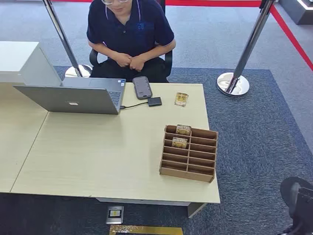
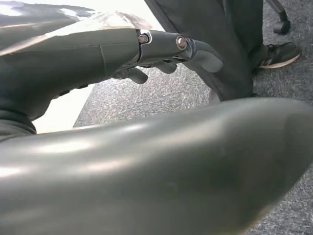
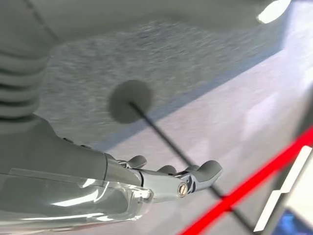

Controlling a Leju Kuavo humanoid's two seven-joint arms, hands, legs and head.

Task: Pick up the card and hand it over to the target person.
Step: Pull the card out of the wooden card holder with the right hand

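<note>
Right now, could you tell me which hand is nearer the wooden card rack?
Probably right. The right hand hangs over the floor, on the side where the card rack stands; the left hand hangs by the pale table edge.

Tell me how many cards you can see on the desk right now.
3: one card lying loose on the desk near the person, and two in the wooden rack's far-left slots, card and card. Others could sit hidden behind dividers.

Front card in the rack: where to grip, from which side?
Pinch the card's exposed top edge, coming from above. It stands in a slot of the rack, so wooden dividers likely block its faces and sides; only the top looks free. The right hand is probably closer.
</note>
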